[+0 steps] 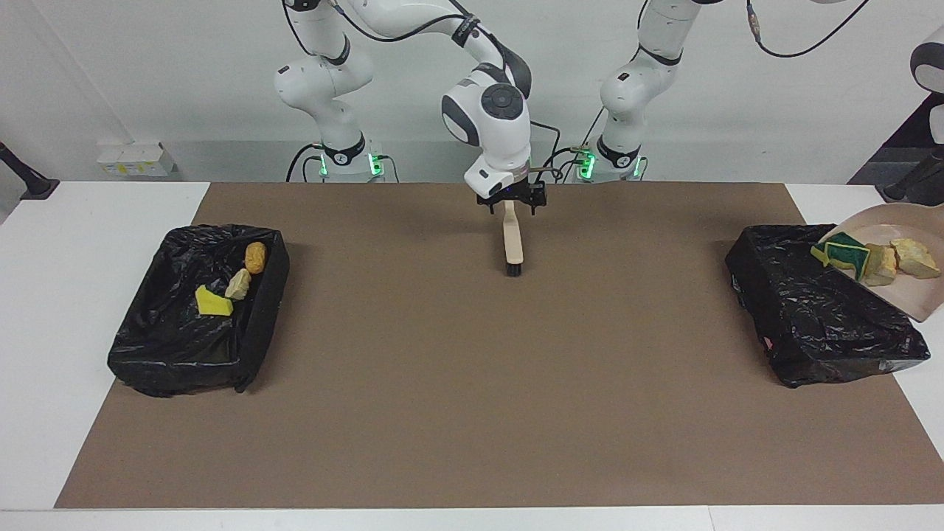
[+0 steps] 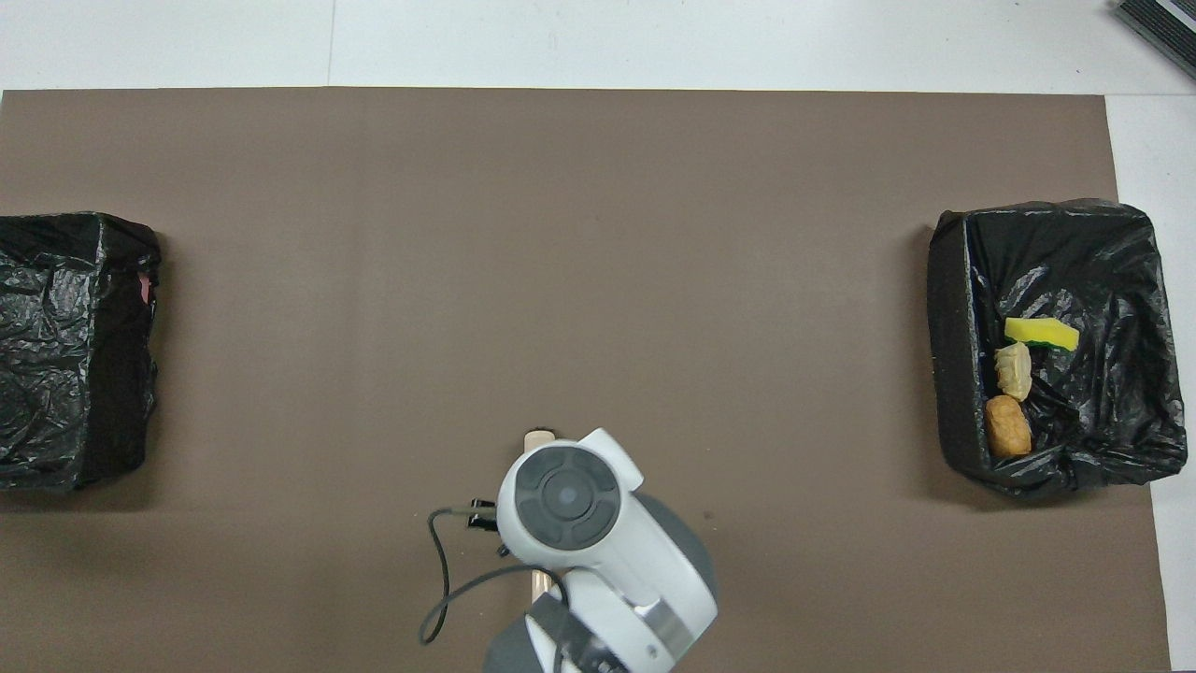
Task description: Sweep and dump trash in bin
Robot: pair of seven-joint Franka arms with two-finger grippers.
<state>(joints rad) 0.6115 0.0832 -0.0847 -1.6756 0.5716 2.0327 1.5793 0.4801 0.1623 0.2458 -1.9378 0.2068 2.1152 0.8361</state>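
Observation:
My right gripper is open around the handle of a beige brush with black bristles, lying on the brown mat near the robots' edge, bristles pointing down and away from the robots. The brush tip shows in the overhead view. A beige dustpan is tilted over the black-lined bin at the left arm's end. It carries a green-and-yellow sponge piece and bread-like chunks. My left gripper is out of view. The bin at the right arm's end holds a yellow sponge piece, a beige chunk and an orange chunk.
The brown mat covers the table between the two bins. In the overhead view the bin with three scraps lies at the right arm's end and the other bin at the left arm's end. A dark stand sits off the mat.

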